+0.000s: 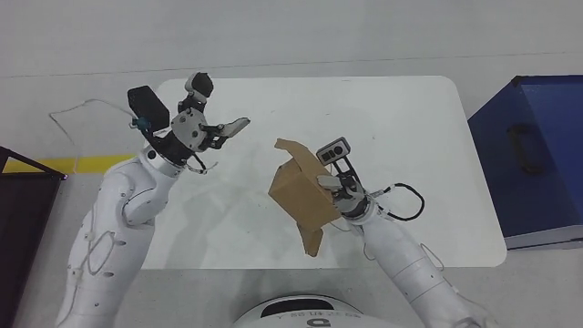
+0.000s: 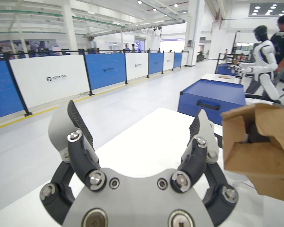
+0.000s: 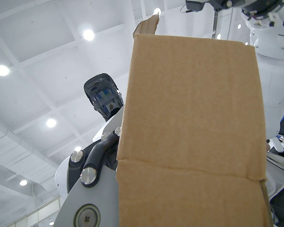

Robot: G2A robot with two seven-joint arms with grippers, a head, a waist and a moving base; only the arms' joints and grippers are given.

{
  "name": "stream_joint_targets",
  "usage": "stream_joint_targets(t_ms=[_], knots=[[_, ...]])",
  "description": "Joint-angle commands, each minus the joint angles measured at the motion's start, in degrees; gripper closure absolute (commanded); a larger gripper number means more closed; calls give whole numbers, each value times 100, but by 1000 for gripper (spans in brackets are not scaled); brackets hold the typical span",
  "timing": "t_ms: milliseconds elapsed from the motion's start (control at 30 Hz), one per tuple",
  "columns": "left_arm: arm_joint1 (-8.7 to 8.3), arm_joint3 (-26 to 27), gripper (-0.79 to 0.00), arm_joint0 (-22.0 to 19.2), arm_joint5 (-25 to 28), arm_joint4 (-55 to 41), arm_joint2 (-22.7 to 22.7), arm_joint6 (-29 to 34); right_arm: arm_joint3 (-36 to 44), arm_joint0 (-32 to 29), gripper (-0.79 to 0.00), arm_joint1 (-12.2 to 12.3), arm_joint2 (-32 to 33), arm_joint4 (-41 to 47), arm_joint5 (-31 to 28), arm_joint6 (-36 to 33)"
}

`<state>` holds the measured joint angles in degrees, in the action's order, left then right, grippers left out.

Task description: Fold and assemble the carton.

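I am gripping the carton [image 1: 299, 191] by what seems one wall in my right hand [image 1: 330, 182], tilted over the surface [image 1: 410, 128]; my left hand [image 1: 221, 103] is hanging open, apart. Pushing a flap risks twisting it loose.

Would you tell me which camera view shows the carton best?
The top view: the whole carton shows, flaps included, held by the right gripper. The left wrist view catches its open end, partly cropped; the right wrist view, one flat panel close up.
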<state>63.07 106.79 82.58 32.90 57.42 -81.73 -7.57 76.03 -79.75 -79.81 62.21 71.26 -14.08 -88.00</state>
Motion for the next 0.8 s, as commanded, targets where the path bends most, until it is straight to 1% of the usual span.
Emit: stream_joint_targets(t_ms=[0, 67, 167, 267, 333, 467, 633, 767], knots=[[14, 57, -785, -186, -81, 93, 165, 268, -18, 7, 0, 4, -10, -68, 6, 0], [36, 90, -785, -404, -75, 215, 389, 461, -20, 7, 0, 2, -35, -104, -2, 0], [79, 43, -785, -652, -20, 248, 718, 507, -12, -3, 0, 0, -61, -144, -28, 0], [94, 3, -785, -798, 381, 416, 1003, 534, -14, -35, 0, 3, -57, -143, -49, 0], [98, -24, -785, -787, 497, 479, 1088, 492, -32, -58, 0, 5, -50, -130, -47, 0], [90, -16, -785, -712, 695, 492, 1121, 417, -42, -78, 0, 8, -44, -82, -37, 0], [57, 39, -785, -580, 1015, 492, 1014, 277, -66, -30, 0, -5, -89, -30, -34, 0], [32, 64, -785, -438, 1122, 533, 921, 228, -110, 13, 0, -17, -128, -3, -55, 0]])
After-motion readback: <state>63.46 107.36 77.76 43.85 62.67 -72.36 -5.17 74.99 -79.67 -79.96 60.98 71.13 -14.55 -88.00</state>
